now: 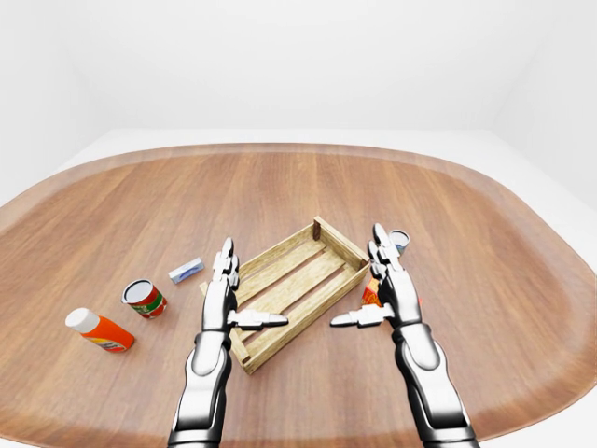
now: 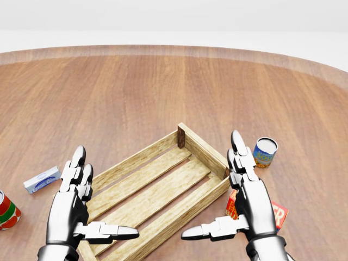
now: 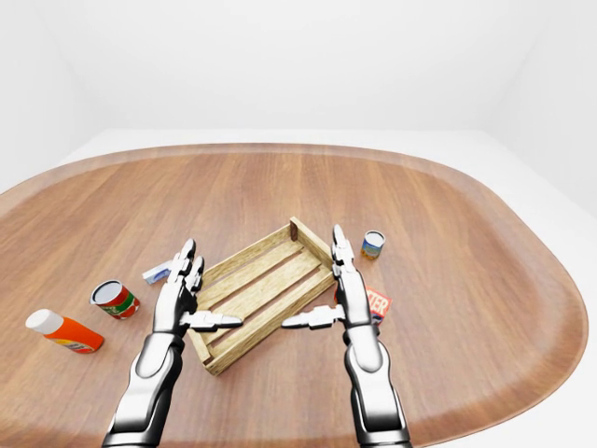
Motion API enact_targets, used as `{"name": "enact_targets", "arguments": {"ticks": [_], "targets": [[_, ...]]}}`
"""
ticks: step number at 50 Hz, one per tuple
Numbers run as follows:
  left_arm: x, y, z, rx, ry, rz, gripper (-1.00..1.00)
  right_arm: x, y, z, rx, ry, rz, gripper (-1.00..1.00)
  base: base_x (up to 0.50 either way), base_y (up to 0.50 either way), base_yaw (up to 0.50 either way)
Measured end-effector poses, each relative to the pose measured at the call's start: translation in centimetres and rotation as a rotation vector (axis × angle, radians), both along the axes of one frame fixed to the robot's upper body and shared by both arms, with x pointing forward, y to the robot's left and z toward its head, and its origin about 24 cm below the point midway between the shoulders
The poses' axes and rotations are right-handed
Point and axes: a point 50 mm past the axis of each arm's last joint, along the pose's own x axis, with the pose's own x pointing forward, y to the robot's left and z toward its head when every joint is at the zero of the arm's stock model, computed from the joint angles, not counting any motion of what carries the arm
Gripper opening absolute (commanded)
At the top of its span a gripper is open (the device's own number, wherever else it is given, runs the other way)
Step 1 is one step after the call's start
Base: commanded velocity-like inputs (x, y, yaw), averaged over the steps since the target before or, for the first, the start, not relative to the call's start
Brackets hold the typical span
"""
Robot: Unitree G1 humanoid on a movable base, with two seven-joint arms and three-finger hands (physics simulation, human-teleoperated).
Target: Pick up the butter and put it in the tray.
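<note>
Red butter box (image 2: 276, 213) lies beside open right hand (image 2: 247, 198).

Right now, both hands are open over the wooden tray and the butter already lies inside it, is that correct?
Not quite: the butter lies on the table to the right of the tray, not inside it, as the head view shows. Both the left hand and right hand are open over it.

Bright, even, diffuse light — soft faint shadows, sharp renders, curved edges in eye views.

tray (image 1: 297, 289) mid-table, slatted | left hand (image 1: 222, 297) and right hand (image 1: 392, 285) fingers spread, flanking it | butter (image 1: 186, 271) right of tray
</note>
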Motion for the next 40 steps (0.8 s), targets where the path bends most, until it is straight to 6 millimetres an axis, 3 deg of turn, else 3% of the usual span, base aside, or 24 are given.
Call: {"name": "enact_targets", "arguments": {"ticks": [17, 40], "targets": [[-0.1, 0.1, -0.1, -0.003, 0.001, 0.001, 1.00, 0.4, -1.0, -0.1, -0.055, 0.003, -0.079, 1.00, 0.00, 0.00, 0.00], [-0.2, 0.4, 0.0, -0.011, -0.004, 0.010, 1.00, 1.2, -3.2, -0.6, -0.386, 0.039, -0.278, 1.00, 0.00, 0.00, 0.00]]}}
